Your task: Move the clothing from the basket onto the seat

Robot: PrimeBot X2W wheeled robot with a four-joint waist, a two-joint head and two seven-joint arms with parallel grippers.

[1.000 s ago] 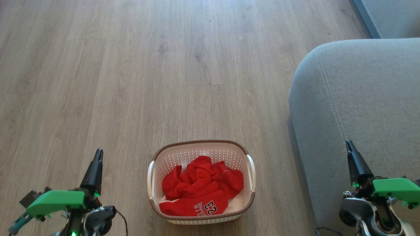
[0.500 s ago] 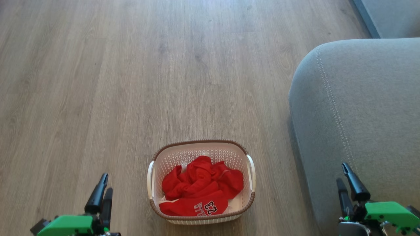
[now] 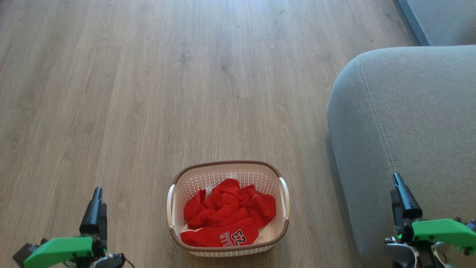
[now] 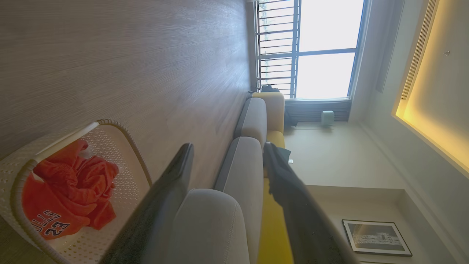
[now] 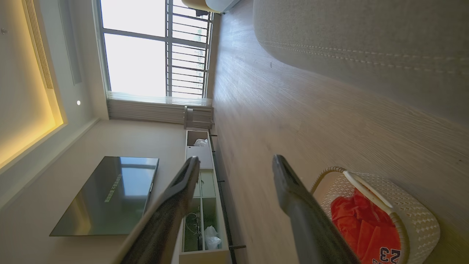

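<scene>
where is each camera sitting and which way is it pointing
Head view: on the head, looking down at basket of clothing and seat; left gripper lower left, right gripper lower right.
Left wrist view: left wrist, rolled sideways, facing along the seat toward a window; own open fingers.
Right wrist view: right wrist, rolled sideways, facing a television; own open fingers.
Shared: all see the basket.

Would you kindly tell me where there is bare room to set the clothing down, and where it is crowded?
Free: the seat, from its stitched line rightward, beyond the right gripper. Also free: the floor between the basket and the seat, and left of the basket. Crowded: inside the basket, where the clothing covers most of the bottom.
</scene>
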